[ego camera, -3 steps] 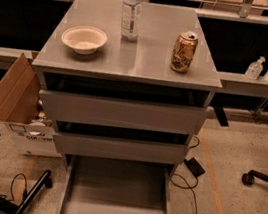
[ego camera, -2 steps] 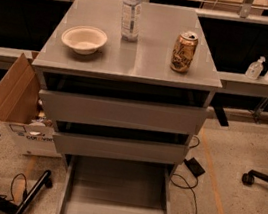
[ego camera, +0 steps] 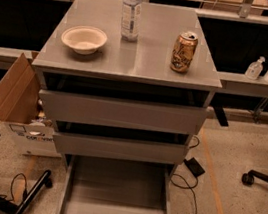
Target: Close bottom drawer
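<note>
While one bowl [ego camera: 84, 39], one water bottle [ego camera: 131, 12] and one can [ego camera: 183, 51] stand on the cabinet top [ego camera: 141, 62], three grey drawers sit beneath: top drawer [ego camera: 123, 112], middle drawer [ego camera: 120, 148] and bottom drawer [ego camera: 118, 192]. The bottom drawer is pulled far out at lower centre, its long axis running toward the frame's bottom edge. The gripper is out of frame, so its jaws cannot be told.

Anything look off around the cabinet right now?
The bottom drawer stands pulled far out toward the camera, well past the middle drawer and top drawer. The bottle, bowl and can sit upright, nothing spilled. The gripper is not in view.
</note>
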Controlling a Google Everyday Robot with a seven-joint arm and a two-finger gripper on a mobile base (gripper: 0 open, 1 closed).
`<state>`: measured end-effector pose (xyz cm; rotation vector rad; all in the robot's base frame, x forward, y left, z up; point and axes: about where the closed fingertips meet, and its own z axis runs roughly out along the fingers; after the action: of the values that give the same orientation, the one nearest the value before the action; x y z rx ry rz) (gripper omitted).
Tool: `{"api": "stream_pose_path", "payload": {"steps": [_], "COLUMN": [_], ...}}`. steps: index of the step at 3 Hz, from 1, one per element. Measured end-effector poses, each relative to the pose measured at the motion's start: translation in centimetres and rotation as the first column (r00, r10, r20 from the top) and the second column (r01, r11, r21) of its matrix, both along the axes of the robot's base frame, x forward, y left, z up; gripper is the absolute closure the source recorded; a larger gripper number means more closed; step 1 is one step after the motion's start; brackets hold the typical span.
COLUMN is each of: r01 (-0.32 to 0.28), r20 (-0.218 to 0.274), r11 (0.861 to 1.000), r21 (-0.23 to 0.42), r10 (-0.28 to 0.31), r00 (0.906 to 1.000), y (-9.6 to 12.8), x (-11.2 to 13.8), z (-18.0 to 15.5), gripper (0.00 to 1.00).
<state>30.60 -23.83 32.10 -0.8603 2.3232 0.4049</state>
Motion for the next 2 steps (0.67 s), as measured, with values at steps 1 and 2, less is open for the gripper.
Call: {"api": "stream_pose_path", "payload": {"steps": [1,2], "r01": [-0.148,-0.270], "r20": [-0.002,0.002], "r11": [0.988,0.953], "r21": [-0.048,-0.133], "r10": [0.148,0.273], "r00": [0.9890,0.9620], "y": [2.1,3.5], "x": [-1.1,-1.3], "z": [-5.8,-10.7], "gripper": [0.26,0.49]}}
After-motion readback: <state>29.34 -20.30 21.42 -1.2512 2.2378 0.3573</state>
